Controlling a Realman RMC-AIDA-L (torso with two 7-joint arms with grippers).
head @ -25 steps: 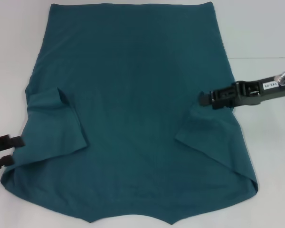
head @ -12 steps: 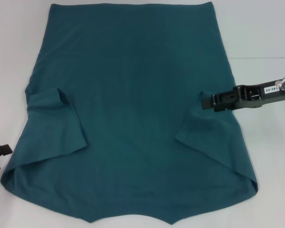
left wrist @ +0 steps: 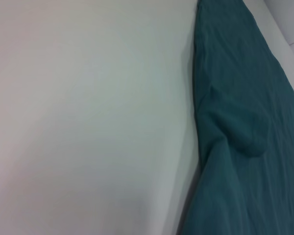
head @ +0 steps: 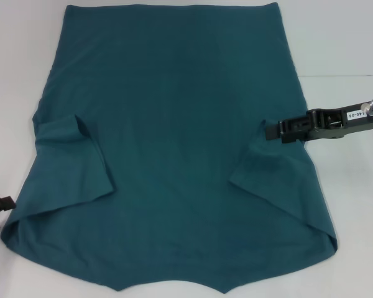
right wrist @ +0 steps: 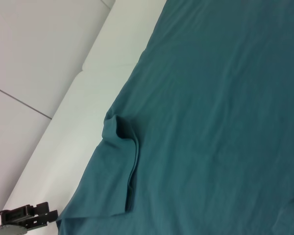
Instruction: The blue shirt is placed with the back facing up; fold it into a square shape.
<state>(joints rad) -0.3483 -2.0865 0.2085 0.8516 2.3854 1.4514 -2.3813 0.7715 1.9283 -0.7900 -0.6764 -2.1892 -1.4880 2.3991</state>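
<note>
Across the white table [head: 348, 37] in the head view, the blue shirt [head: 174, 124] lies flat, both sleeves folded inward. At its right edge the right gripper [head: 267, 130] rests over the folded sleeve; whether its fingers are parted or pinching cloth I cannot tell. The left gripper [head: 3, 213] sits at the frame's left edge just off the shirt, fingers apart, mostly cut off.

From the left wrist, only bare table and the shirt's edge with its folded sleeve appear.

From the right wrist, the shirt fills most of the picture, with the left gripper far off beside the sleeve.
</note>
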